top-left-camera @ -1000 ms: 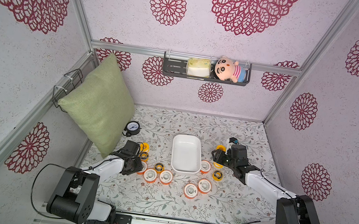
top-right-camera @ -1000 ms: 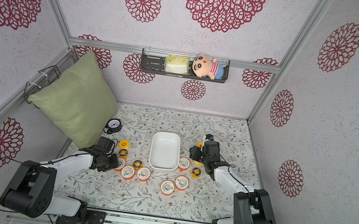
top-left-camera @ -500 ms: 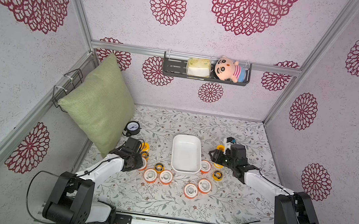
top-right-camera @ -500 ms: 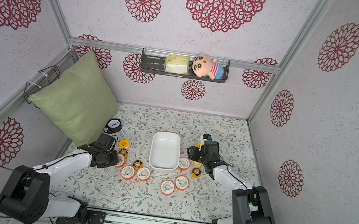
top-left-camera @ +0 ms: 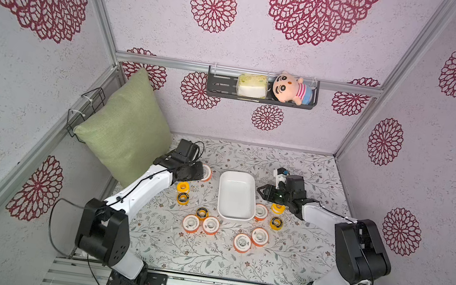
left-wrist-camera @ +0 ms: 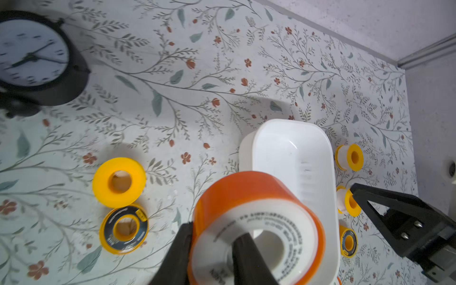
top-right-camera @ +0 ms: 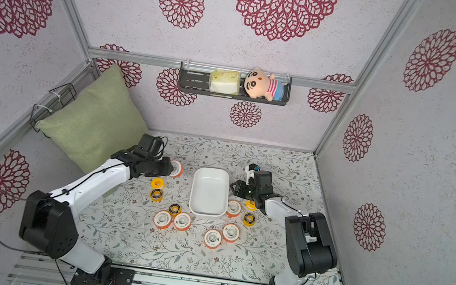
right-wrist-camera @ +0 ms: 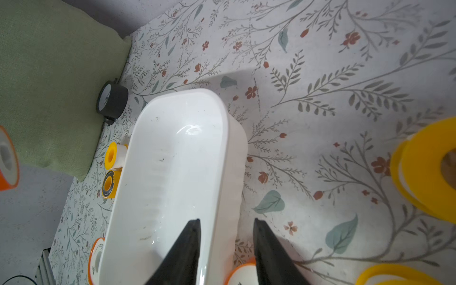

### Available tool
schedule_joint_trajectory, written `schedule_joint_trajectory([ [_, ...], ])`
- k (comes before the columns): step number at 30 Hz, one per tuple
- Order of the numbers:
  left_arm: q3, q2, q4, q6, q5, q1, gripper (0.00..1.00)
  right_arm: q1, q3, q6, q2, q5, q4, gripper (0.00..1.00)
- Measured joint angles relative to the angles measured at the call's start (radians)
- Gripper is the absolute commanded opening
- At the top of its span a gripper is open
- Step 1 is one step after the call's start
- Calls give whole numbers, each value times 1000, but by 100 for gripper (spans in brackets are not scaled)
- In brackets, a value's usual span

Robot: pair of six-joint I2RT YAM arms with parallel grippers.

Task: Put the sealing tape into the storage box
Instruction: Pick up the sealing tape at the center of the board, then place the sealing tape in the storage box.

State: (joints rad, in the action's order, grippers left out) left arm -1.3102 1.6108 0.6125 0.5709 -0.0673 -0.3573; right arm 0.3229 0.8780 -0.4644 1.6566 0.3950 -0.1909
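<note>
My left gripper point(top-left-camera: 200, 173) point(left-wrist-camera: 216, 229) is shut on an orange sealing tape spool point(top-left-camera: 207, 173) point(left-wrist-camera: 256, 222), one finger through its hole and one outside its rim, lifted left of the storage box point(top-left-camera: 236, 196) point(top-right-camera: 209, 192). The white box holds nothing. My right gripper point(top-left-camera: 259, 190) point(right-wrist-camera: 225, 219) stands open, its jaws above the table just right of the box, holding nothing. Several more spools lie on the table, orange ones point(top-left-camera: 191, 223) point(top-left-camera: 242, 242) in front of the box and yellow ones point(top-left-camera: 183, 187) point(top-left-camera: 277, 208) at both sides.
A black-rimmed clock point(left-wrist-camera: 32, 54) point(right-wrist-camera: 112, 100) stands by the green pillow point(top-left-camera: 128, 129) at the back left. A dark wall shelf point(top-left-camera: 220, 83) carries a doll and a sponge. A yellow spool point(right-wrist-camera: 429, 167) lies flat close beside my right gripper.
My left gripper has lifted the orange spool and carried it back and right, toward the box. My right gripper has moved left to the box's wall and its jaws have narrowed.
</note>
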Motion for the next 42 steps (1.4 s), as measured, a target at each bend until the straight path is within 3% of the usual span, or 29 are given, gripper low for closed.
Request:
schedule_joint_trajectory([
  [8, -290, 323, 33, -34, -53, -112, 18, 7, 21, -11, 55, 41, -18, 31],
  [16, -502, 547, 98, -60, -91, -161, 18, 21, 21, -24, 66, 77, -22, 24],
  [25, -610, 634, 171, -83, -119, -188, 19, 34, 19, -49, 66, 119, -46, 17],
  [42, -708, 759, 236, -94, -99, -216, 20, 34, 13, -52, 69, 132, -63, 20],
])
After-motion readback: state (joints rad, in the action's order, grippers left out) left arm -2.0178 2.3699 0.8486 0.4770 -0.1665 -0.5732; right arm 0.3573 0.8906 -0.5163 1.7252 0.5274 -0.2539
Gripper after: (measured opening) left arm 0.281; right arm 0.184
